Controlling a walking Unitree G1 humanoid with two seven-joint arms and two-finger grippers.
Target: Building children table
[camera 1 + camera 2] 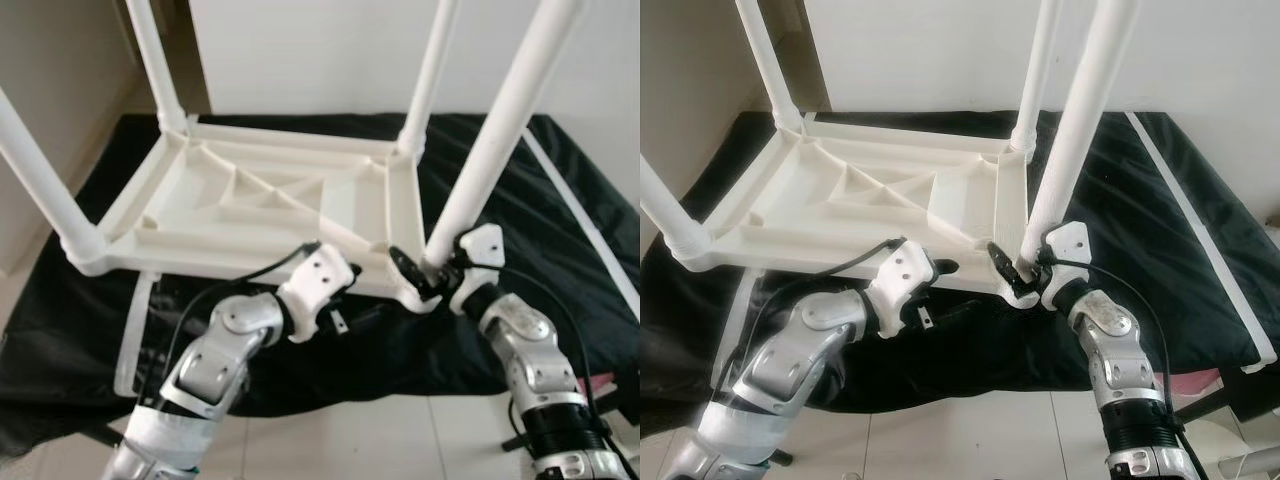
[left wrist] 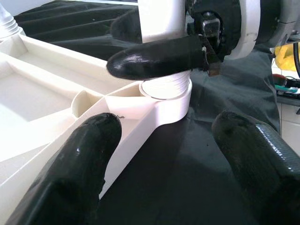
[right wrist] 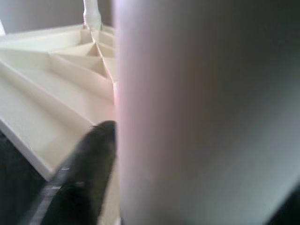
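Table top: white plastic, laid upside down on black cloth, frame centre.
Near-right leg: seated upright in corner socket.
Right gripper: open around leg base.
Left gripper: released, fingers spread beside the socket.

The upturned children's table top, centre of the left eye view, is plain white plastic with ribbed underside, and its four legs are the same white. It lies on a black cloth spread across the middle of the frame. The wall at the top is white; the floor at the bottom is pale tile with thin grey joints. Both arms are silver with white wrist housings, and the fingers are glossy black. A yellow object shows at the right edge of the left wrist view.
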